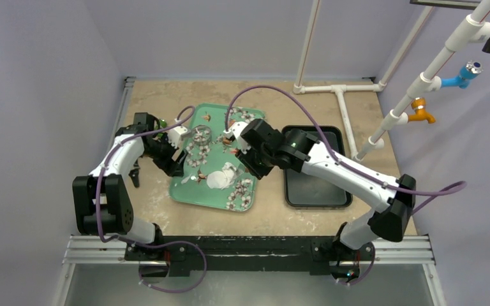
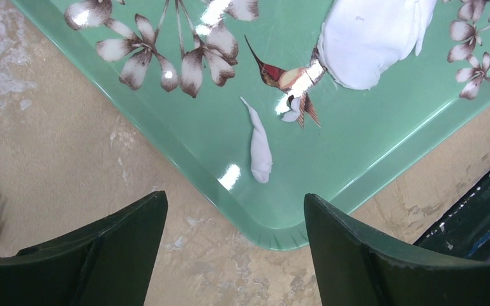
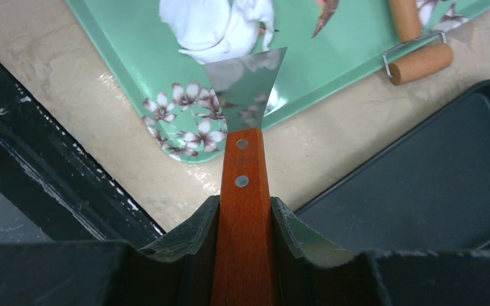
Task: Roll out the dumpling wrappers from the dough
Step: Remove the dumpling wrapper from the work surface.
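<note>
Spread wide with nothing between them, the jaws of the left gripper [image 2: 235, 203] hang just off the near-left corner of the tray [image 2: 178, 146]. Those of the right gripper [image 3: 245, 205] are pinched on the wooden handle of a scraper [image 3: 245, 86], well back from the blade.

The dough [image 1: 219, 178] sits in the near half of the tray, about midway across. It is a lumpy white mass with a folded flap on one side, wider than it is tall, and I can make out no clear long axis. The scraper points left at it, with the handle toward the near right. The blade's front edge meets the dough's near-right rim, but I cannot tell whether it is under the dough or only against it. A thin sliver [image 2: 259, 152] of dough lies apart, close to the near-left corner. Its long axis runs from that corner in toward the tray's middle, thick end nearest the corner.

The dough looks light, soft and tacky. It would likely sag, stretch or tear if pinched at a thin edge, and could cling to fingers. I judge it better to lift it from below with the blade, or to pinch its thick middle. A rolling pin [image 3: 421, 62] lies at the tray's right rim, apart from the dough.
</note>
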### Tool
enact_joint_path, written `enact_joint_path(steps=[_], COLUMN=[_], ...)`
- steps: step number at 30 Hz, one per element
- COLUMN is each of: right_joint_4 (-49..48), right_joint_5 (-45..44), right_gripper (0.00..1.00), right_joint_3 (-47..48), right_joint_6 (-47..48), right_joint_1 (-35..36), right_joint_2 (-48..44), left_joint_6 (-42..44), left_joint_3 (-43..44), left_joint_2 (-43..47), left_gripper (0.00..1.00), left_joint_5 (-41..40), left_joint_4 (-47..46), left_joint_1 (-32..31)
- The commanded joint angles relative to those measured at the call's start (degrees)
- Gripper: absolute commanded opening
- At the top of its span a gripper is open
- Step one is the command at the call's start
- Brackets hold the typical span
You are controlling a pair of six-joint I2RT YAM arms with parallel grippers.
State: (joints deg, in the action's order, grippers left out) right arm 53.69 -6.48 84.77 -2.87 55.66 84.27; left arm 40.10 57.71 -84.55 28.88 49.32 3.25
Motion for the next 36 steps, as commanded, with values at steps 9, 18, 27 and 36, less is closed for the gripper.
enact_joint_path(steps=[9, 18, 27, 36], right_joint_4=[3.0, 3.2, 5.4, 8.1], right_joint_5=[0.3, 0.0, -1.2, -5.1], right_gripper=[0.00, 0.00, 0.00, 0.00], right_joint_3=[7.8, 10.7, 12.8, 13.9], right_joint_6=[-2.8, -4.6, -5.8, -7.1], right_joint_1=[6.0, 6.5, 6.4, 6.7], right_joint_2=[7.6, 9.2, 11.4, 11.8], left_joint_6=[0.6, 0.6, 0.7, 0.8], left_joint_3=[-0.8, -0.7, -0.7, -0.6], left_joint_2=[0.6, -0.1, -0.3, -0.5], left_gripper=[0.82, 0.83, 0.83, 0.83], left_joint_5=[-1.7, -1.6, -1.1, -0.6], left_joint_4=[-1.9, -2.0, -2.0, -1.8], left_joint_1=[0.4, 0.4, 0.3, 0.3])
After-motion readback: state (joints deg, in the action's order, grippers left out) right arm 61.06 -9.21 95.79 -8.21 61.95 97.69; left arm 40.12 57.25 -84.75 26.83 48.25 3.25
